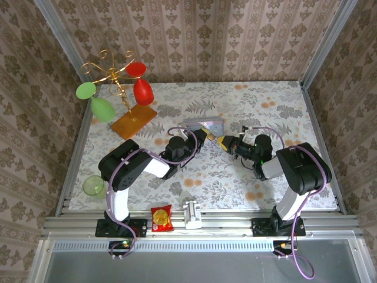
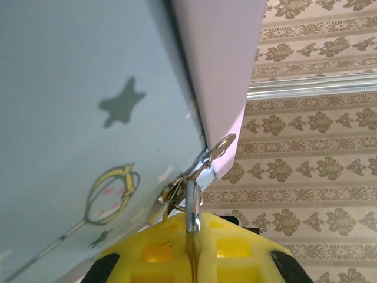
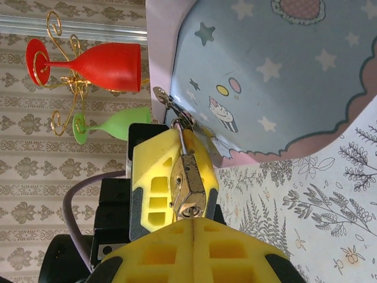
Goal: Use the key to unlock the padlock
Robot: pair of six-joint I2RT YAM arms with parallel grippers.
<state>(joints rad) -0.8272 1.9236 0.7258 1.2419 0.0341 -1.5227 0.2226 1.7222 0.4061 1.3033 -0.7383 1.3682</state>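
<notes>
The padlock (image 3: 188,187) hangs at the tin's (image 3: 283,71) edge, pinched in the left gripper (image 2: 191,225). The closed right gripper (image 3: 193,233) sits beside its keyhole. Light, stiff, slick brass, probably best held by its flat sides.

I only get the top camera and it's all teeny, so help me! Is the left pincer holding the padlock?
Observer: Yes, the left pincer is shut on the brass padlock.
Operator: Which way does it face?
Observer: Its keyhole faces the right pincer, shut close in front of it.
Operator: Is it hooked to anything?
Observer: Its silver shackle runs through the latch on the pale blue tin.
</notes>
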